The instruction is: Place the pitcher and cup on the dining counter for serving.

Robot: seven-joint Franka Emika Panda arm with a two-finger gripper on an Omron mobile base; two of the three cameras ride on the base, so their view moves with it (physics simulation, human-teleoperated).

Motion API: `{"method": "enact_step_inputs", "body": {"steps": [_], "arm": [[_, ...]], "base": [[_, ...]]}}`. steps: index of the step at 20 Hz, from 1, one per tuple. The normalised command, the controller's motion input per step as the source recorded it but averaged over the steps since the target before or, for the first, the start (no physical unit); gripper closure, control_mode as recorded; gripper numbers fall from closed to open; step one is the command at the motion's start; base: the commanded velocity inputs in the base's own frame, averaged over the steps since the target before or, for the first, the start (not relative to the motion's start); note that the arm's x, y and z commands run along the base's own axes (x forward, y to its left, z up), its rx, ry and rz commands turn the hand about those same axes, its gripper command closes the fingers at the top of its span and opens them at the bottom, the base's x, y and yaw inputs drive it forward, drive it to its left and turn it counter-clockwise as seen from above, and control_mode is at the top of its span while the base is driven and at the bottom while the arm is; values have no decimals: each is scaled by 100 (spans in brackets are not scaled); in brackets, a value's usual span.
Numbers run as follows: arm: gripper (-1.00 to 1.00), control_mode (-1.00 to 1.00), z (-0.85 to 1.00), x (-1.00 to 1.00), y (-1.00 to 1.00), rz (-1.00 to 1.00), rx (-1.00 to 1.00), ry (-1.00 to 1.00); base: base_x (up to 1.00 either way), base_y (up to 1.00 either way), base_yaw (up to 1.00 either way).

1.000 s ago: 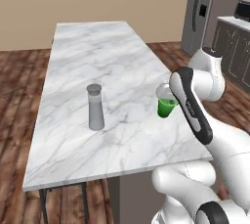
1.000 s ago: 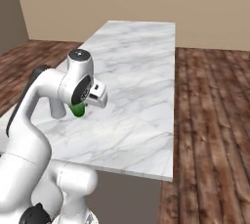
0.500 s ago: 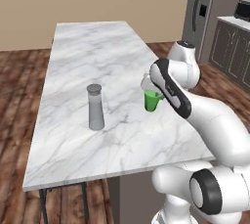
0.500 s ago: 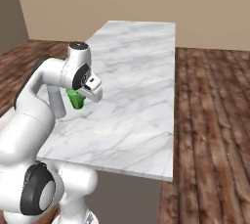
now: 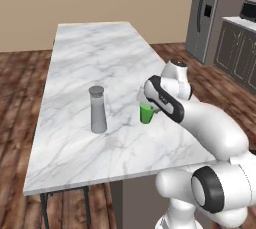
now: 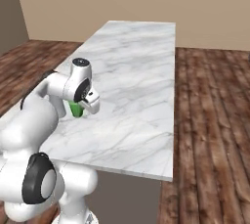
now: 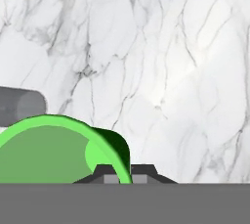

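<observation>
The green cup (image 5: pixel 146 113) hangs low over the dining counter (image 5: pixel 100 48), to the right of the pitcher (image 5: pixel 98 109). I cannot tell whether its base touches the marble. My gripper (image 5: pixel 149 104) is shut on the cup's rim from above. In the hand view, the cup (image 7: pixel 49 152) fills the lower left, with its rim pinched between my fingertips (image 7: pixel 105 174). The pitcher (image 7: pixel 19 105) shows there as a grey shape at the left edge. From the right base view, the cup (image 6: pixel 75 108) peeks out under my gripper (image 6: pixel 84 106), over the counter (image 6: pixel 141 56).
The counter's right edge (image 5: pixel 187 138) runs well to the right of the cup, with wooden floor (image 6: pixel 215 120) beyond. A steel fridge (image 5: pixel 202 15) and dark cabinets (image 5: pixel 237 48) stand at the far right. Bare marble stretches far behind the pitcher.
My arm has carried the cup leftward toward the pitcher, and lower toward the marble. The pitcher has stayed put.
</observation>
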Motion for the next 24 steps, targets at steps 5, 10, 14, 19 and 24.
{"method": "enact_step_inputs", "body": {"steps": [5,10,14,19,24], "arm": [[100,-100,-54,36,20,-10,-1,1],[100,-100,-49,31,9,-10,0,3],[100,-100,-55,26,1,-6,0,12],[100,-100,-32,14,0,-2,0,18],[-100,-100,0,6,6,0,-3,4]], "base": [[0,0,0],[0,0,0],[0,0,0],[0,0,0],[0,0,0]]}}
